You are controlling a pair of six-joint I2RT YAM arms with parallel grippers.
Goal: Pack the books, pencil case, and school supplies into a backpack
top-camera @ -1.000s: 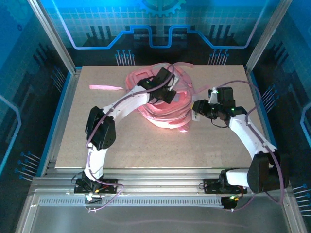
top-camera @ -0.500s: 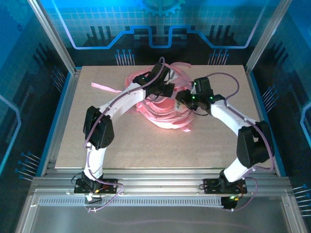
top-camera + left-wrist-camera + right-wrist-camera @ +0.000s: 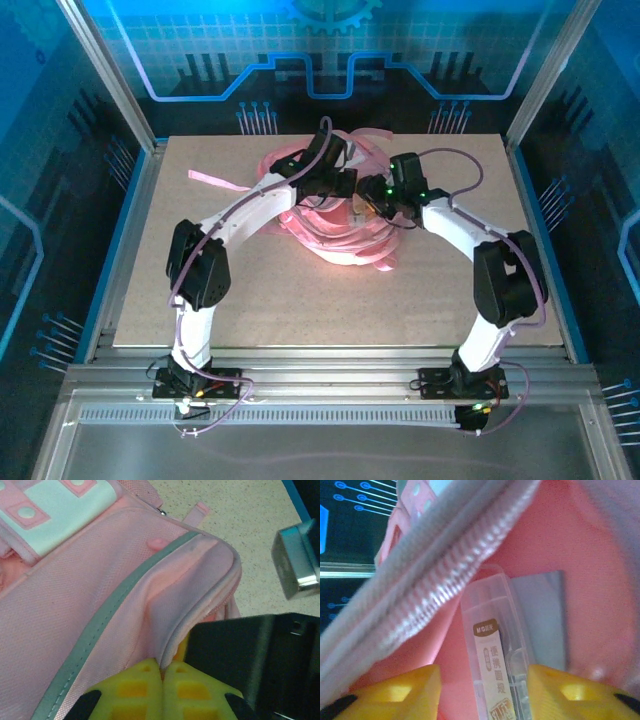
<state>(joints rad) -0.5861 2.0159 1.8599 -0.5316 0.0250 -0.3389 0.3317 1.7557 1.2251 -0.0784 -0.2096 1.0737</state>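
Note:
The pink backpack [image 3: 330,238] lies at the table's back middle. My left gripper [image 3: 345,185] is shut on the rim of its opening [image 3: 165,645], yellow fingertips [image 3: 145,680] pinching the pink fabric and holding it up. My right gripper [image 3: 368,200] reaches into that opening beside the zip edge [image 3: 435,585]. It is half open around a clear packet [image 3: 492,645] with a brown-and-white label, which sits between the yellow fingers [image 3: 555,685]. A pale blue flat rectangle [image 3: 545,615] lies on the pink lining behind the packet. The books and pencil case are hidden.
A loose pink strap [image 3: 215,180] trails on the table [image 3: 250,300] left of the backpack. Both arms meet over the bag, and the right arm's dark body [image 3: 250,660] sits close against my left fingers. Metal frame posts stand at the table's corners.
The right arm swung left from the table's right side and pushed the clear packet into the backpack's opening. The left gripper kept its pinch on the rim, shifting slightly back.

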